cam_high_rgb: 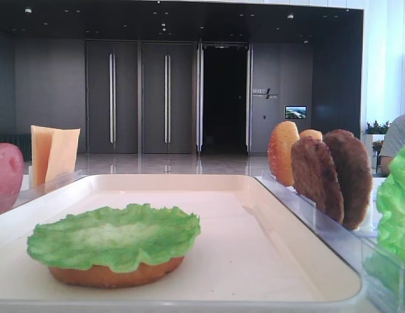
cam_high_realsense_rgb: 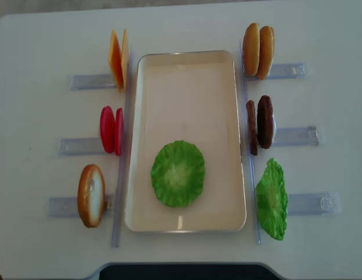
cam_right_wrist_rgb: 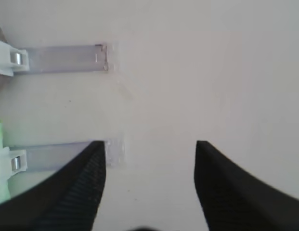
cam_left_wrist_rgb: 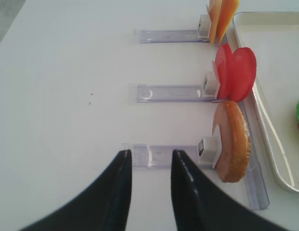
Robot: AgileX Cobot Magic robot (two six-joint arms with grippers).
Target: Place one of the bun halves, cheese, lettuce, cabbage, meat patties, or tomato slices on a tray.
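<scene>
A white table [cam_high_realsense_rgb: 41, 46] before dark doors [cam_high_rgb: 140, 98] is seen, cheese [cam_high_realsense_rgb: 118, 58] beside the tray [cam_high_realsense_rgb: 186, 76]; the left gripper [cam_left_wrist_rgb: 150, 161] is partly open, the right gripper [cam_right_wrist_rgb: 149, 154] spread, both empty.

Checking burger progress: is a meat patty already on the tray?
No. Only a lettuce leaf over a bun half lies on the tray; both meat patties stand outside it.

Cream-white tray [cam_high_realsense_rgb: 186, 64]. On it: bright green lettuce [cam_high_realsense_rgb: 178, 172], paler centre. Left of tray: pale orange cheese [cam_high_realsense_rgb: 118, 58], red tomato slices [cam_high_realsense_rgb: 111, 129]. Right of tray: dark brown meat patties [cam_high_realsense_rgb: 259, 123].
</scene>
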